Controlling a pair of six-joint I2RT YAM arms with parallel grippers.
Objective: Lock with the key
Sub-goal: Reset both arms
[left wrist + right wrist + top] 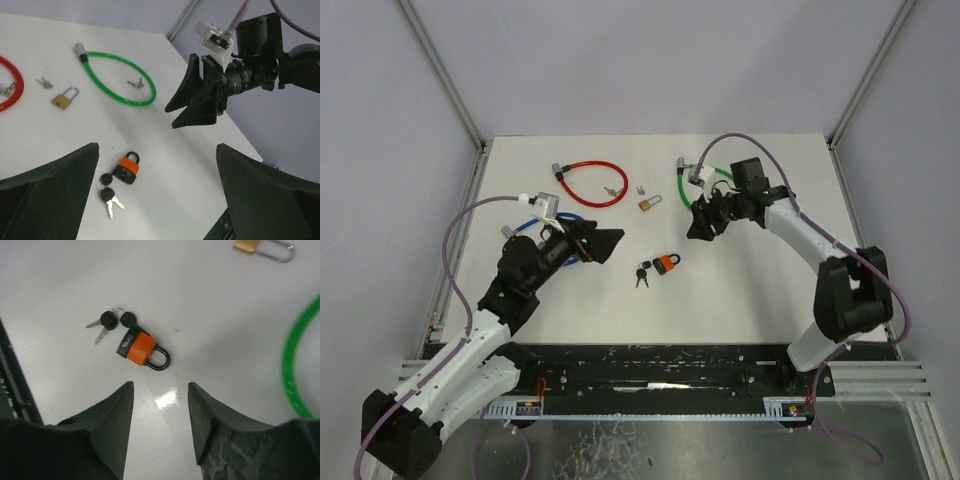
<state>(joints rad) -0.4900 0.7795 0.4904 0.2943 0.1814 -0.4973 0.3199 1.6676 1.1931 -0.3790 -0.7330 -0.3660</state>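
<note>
Bright, even overhead light in all three views. The white table is close to blown out, and shadows on it are faint and soft-edged. Right wrist view has one glare patch on the table just below the orange padlock; the lettering there is sharp. Near fingers in the wrist views are dark and slightly soft.

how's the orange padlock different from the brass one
The orange padlock has an orange and black body with a short black shackle; the brass padlock has a brass body with a taller silver shackle. A bunch of black-headed keys sits right at the orange padlock's base, while the small silver keys near the brass padlock lie apart from it. Both lie flat on the white table.
</note>
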